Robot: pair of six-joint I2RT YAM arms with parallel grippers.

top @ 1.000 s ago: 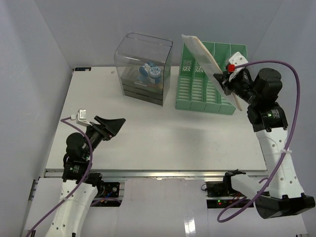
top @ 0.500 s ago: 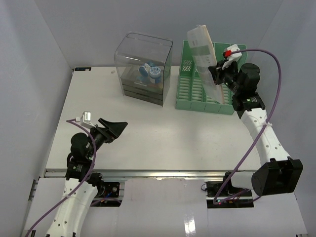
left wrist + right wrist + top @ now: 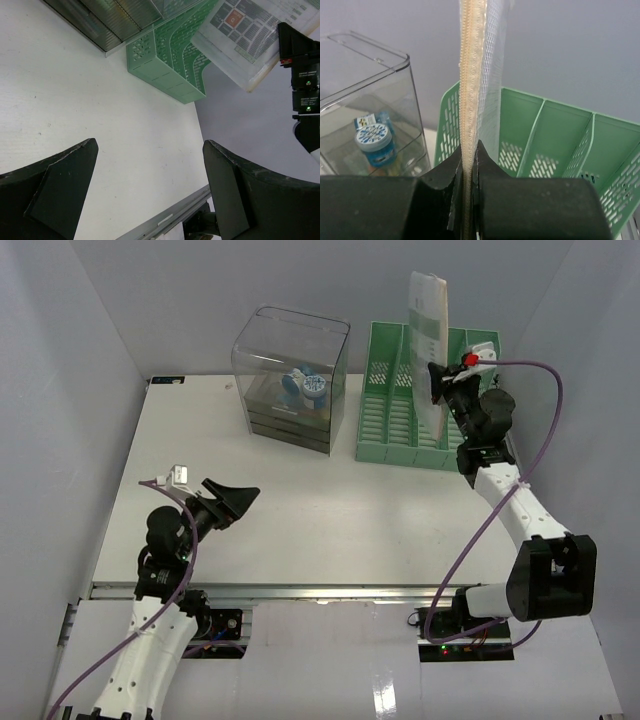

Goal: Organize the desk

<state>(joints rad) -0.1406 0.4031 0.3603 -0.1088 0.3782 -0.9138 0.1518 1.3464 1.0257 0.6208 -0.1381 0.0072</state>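
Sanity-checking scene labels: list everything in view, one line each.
desk: one, white, under everything
clear drawer box: one, transparent, back of the desk, left of the rack
small round containers: at least two, blue, inside the drawer box
file rack: one, green, back right of the desk
zip pouch: one, clear mesh with a beige zip, held upright above the rack
left gripper: one, black, open and empty, over the desk's front left
right gripper: one, black, shut on the zip pouch

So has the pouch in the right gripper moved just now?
Yes. The mesh pouch in the right gripper swung from a diagonal tilt to nearly upright, its top shifting from the left edge of the green file rack toward its middle.
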